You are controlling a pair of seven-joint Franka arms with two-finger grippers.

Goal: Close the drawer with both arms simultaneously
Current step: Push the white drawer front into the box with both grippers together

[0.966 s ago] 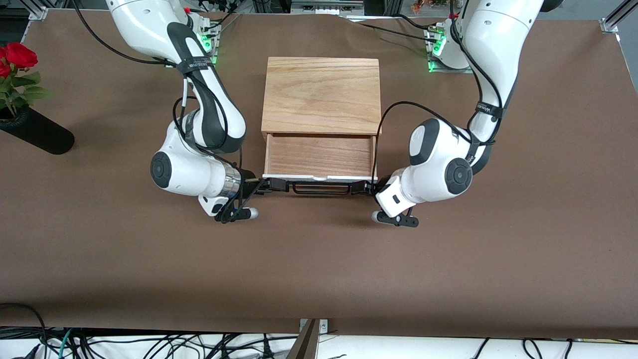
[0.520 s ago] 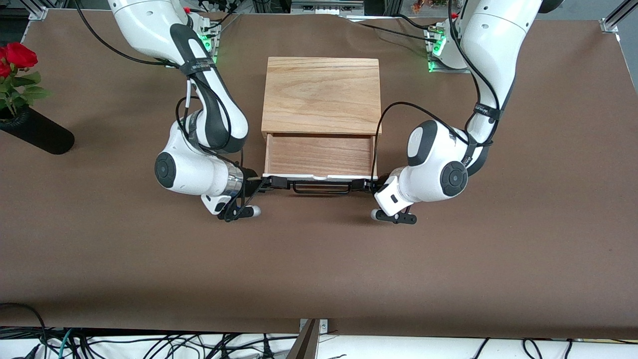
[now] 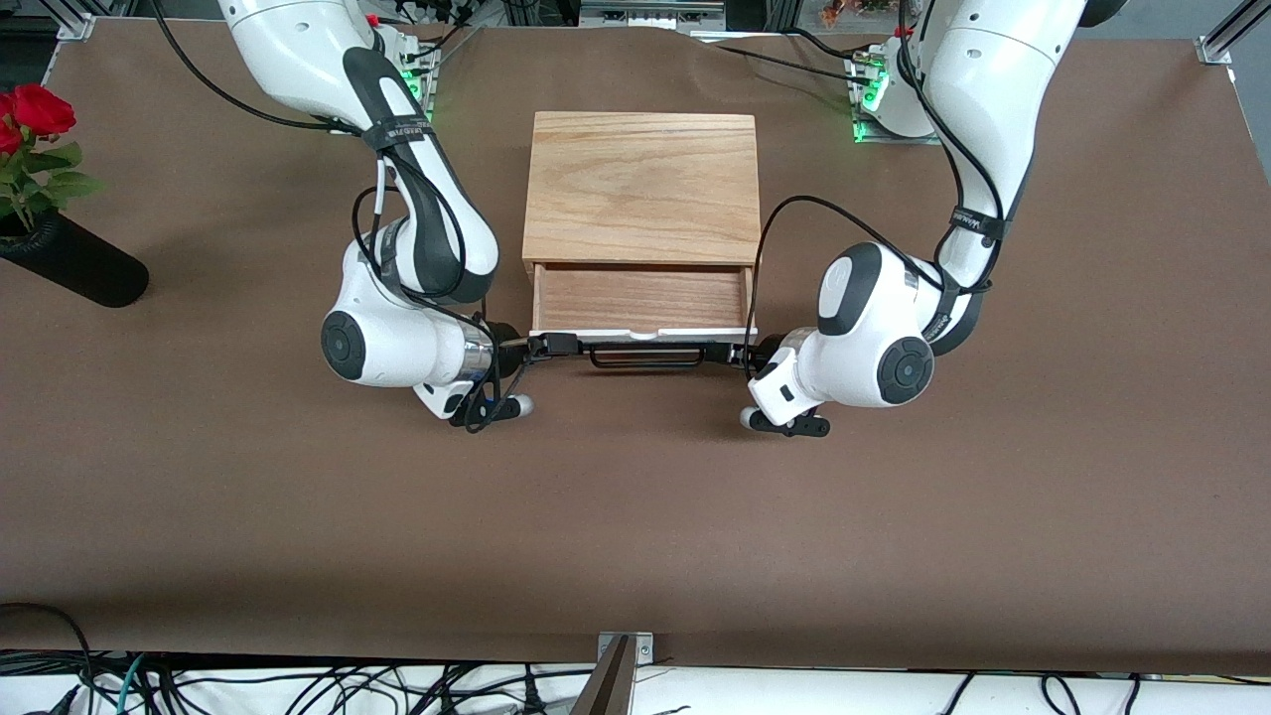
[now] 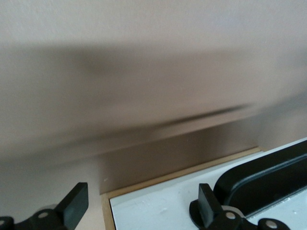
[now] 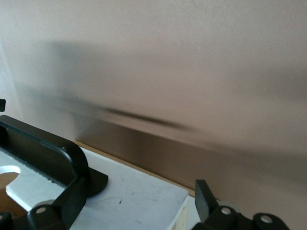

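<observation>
The drawer (image 3: 640, 298) stands partly out of the wooden box casing (image 3: 640, 189), its white front panel (image 3: 640, 335) and black wire handle (image 3: 645, 357) facing the front camera. My right gripper (image 3: 546, 346) is open at the panel's end toward the right arm. My left gripper (image 3: 737, 353) is open at the end toward the left arm. In the right wrist view the open gripper (image 5: 139, 196) straddles the panel's corner (image 5: 134, 189) beside the handle (image 5: 43, 146). In the left wrist view the open gripper (image 4: 141, 211) straddles the panel's other corner (image 4: 163, 206) beside the handle (image 4: 268, 175).
A black vase (image 3: 74, 263) with red roses (image 3: 40, 109) lies at the right arm's end of the table. Brown table surface (image 3: 635, 516) spreads nearer the front camera than the drawer. Cables hang below the table's front edge.
The drawer has slid farther into the casing, with less of its tray showing. Both grippers moved with the front panel toward the casing.
</observation>
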